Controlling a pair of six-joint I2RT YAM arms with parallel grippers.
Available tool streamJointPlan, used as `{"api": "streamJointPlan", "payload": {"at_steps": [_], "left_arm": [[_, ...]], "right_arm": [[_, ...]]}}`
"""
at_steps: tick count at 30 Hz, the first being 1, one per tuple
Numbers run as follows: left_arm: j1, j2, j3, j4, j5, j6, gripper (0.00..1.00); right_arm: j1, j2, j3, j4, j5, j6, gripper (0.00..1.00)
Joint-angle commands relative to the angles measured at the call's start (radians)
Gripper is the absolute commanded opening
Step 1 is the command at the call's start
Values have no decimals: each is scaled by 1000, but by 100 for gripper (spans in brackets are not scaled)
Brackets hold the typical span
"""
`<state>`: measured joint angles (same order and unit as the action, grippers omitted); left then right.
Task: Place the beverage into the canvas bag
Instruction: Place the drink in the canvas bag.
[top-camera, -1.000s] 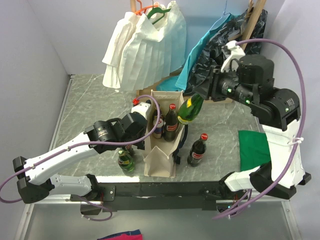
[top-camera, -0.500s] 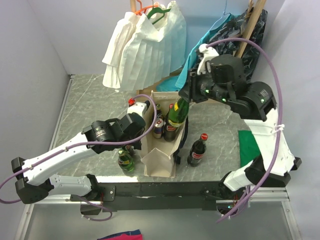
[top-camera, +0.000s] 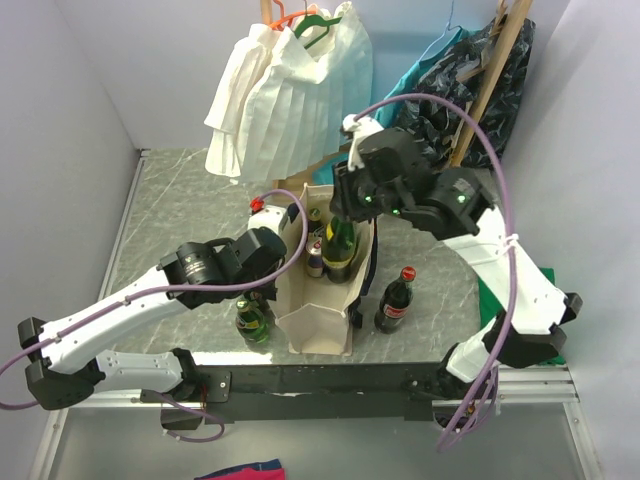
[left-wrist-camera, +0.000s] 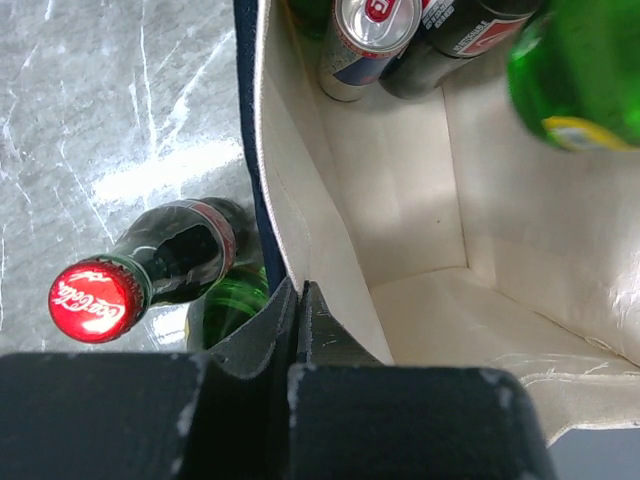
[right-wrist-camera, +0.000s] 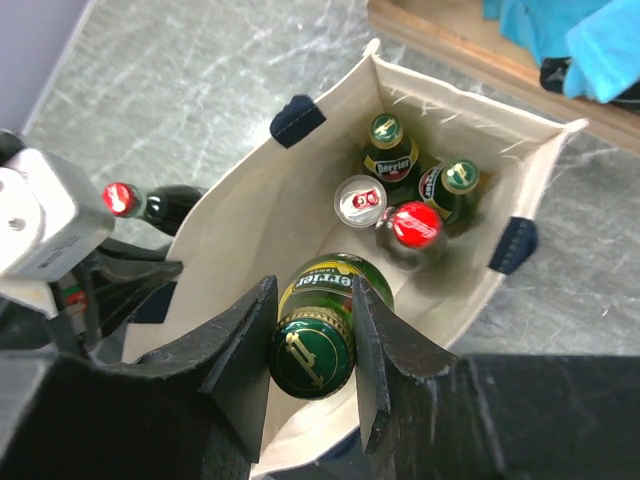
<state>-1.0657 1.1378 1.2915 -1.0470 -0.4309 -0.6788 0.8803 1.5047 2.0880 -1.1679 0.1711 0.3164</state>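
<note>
Task thing: a green glass bottle (top-camera: 340, 245) with a green cap and a Perrier label, upright, gripped at the neck
Where it is: its lower part is inside the open mouth of the tall cream canvas bag (top-camera: 315, 320) with navy strap handles; in the left wrist view the green glass bottle (left-wrist-camera: 585, 70) hangs close to the far inner wall, clear of the bare bag floor
Right gripper (right-wrist-camera: 312, 350): clenched on the bottle's neck just under the cap, one dark finger (right-wrist-camera: 245, 345) on each side; in the top view the right gripper (top-camera: 345, 205) is directly above the bag
Left gripper (left-wrist-camera: 300, 300): fingers pressed together, pinching the rim of the bag's left wall (left-wrist-camera: 400, 200)
Already in the bag: a silver can (right-wrist-camera: 360, 200), a dark bottle with a red cap (right-wrist-camera: 412, 228) and two small green bottles with green caps (right-wrist-camera: 385, 150), bunched at the far end
Left of the bag: a dark cola bottle with a red cap (left-wrist-camera: 130, 285) standing on the grey marble table (top-camera: 180, 200), with a green bottle (top-camera: 252, 322) just beside it
Right of the bag: another red-capped cola bottle (top-camera: 395, 300), upright, near but apart from the bag
Behind: a white pleated garment (top-camera: 290, 90) on a hanger
</note>
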Motion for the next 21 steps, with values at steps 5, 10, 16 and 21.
{"api": "streamJointPlan", "payload": {"at_steps": [5,10,16,21], "left_arm": [[-8,-59,20,-24,-14,-11,1],[-8,-62,14,-10,3,1,1],[-8,-64,0,8,11,15,2],[-8,-65,-17,42,23,38,4]], "right_arm": [[69,-11,-95,249,64,19,0],[104,-9,-180,295,73,32,0],[135,-35,-287,344,102,46,0],[143,-60,-384,402,100,61,0]]}}
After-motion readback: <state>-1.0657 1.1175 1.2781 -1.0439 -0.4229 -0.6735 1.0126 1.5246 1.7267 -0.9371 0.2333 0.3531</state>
